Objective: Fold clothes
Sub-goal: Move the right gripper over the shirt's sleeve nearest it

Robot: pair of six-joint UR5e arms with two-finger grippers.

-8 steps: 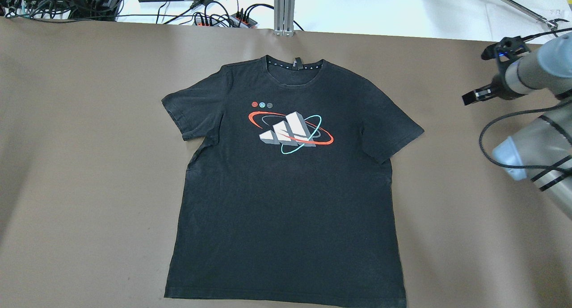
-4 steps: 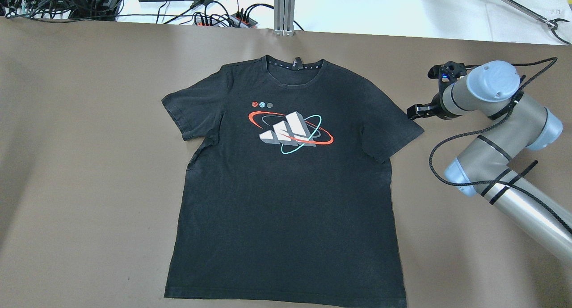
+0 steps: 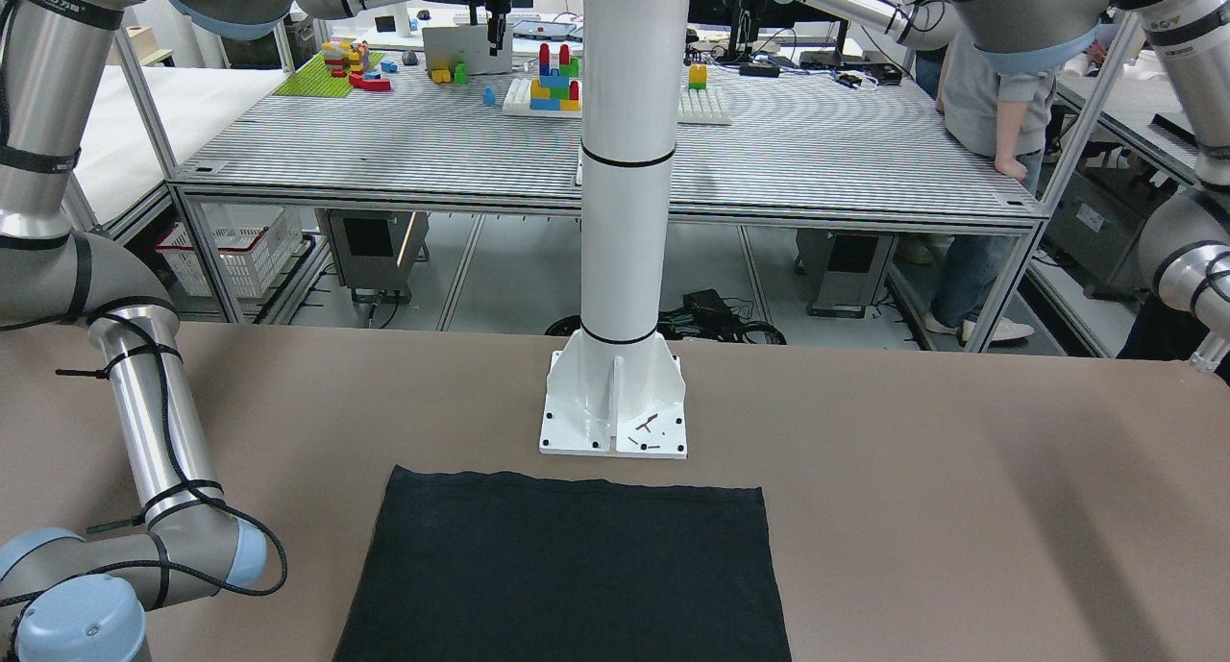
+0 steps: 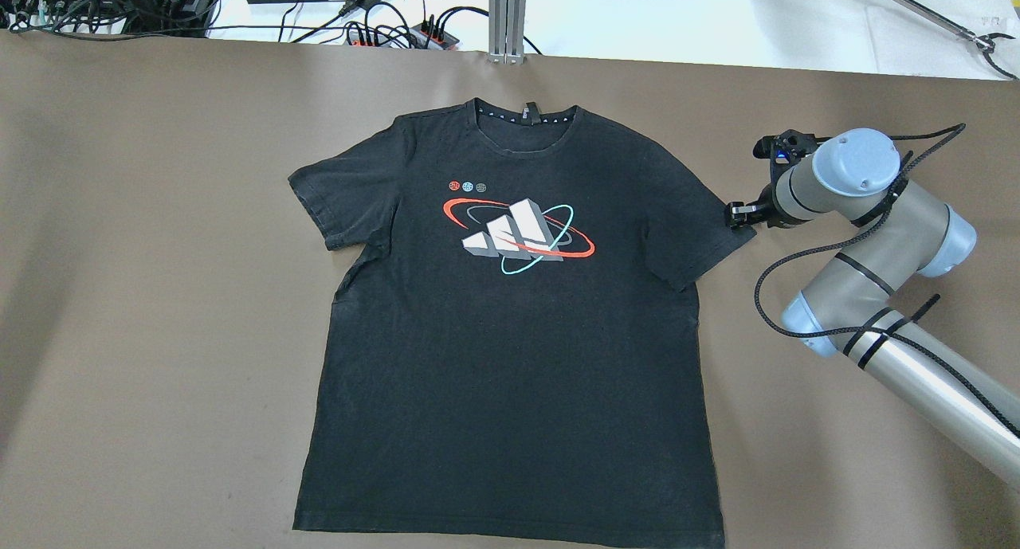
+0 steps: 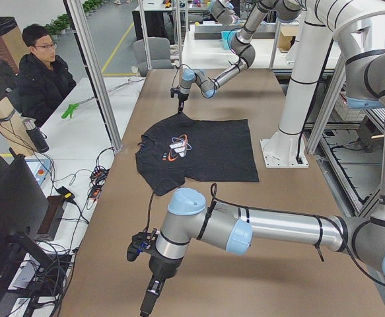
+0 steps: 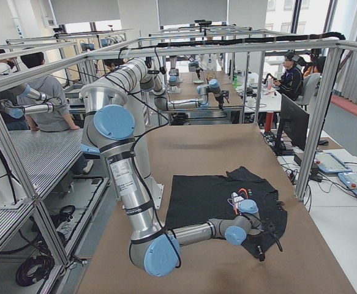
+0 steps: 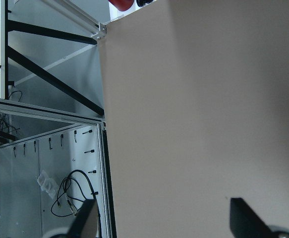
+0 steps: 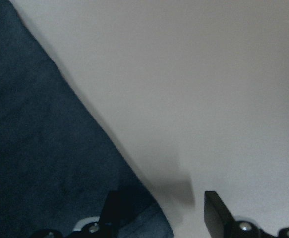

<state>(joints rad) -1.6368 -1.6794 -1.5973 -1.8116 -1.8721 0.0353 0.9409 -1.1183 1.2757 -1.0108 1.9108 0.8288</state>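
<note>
- Clothes (image 4: 510, 358): one black T-shirt, spread flat and face up on the brown table (image 4: 159, 294). Its collar (image 4: 526, 127) is toward the far edge, and a red, white and teal print (image 4: 518, 234) is on the chest.
- The front-facing view catches only the hem end; the lower border cuts off the rest of the shirt.
- The right gripper (image 4: 737, 213) is at the outer corner of the sleeve (image 4: 693, 230) on that arm's side. From overhead its dark tip shows over that corner, and its wrist is off the cloth.
- The right wrist camera shows that gripper's fingers spread. One finger (image 8: 115, 210) is over the dark cloth and the other is over bare table, with the sleeve corner between them.
- From that picture I cannot tell whether either finger touches the cloth.
- The left gripper (image 5: 149, 297) is outside the overhead view. From the left side it hangs high over bare table, well apart from the shirt.
- The left wrist camera shows only the tips of its fingers, set wide apart with nothing between them.
</note>
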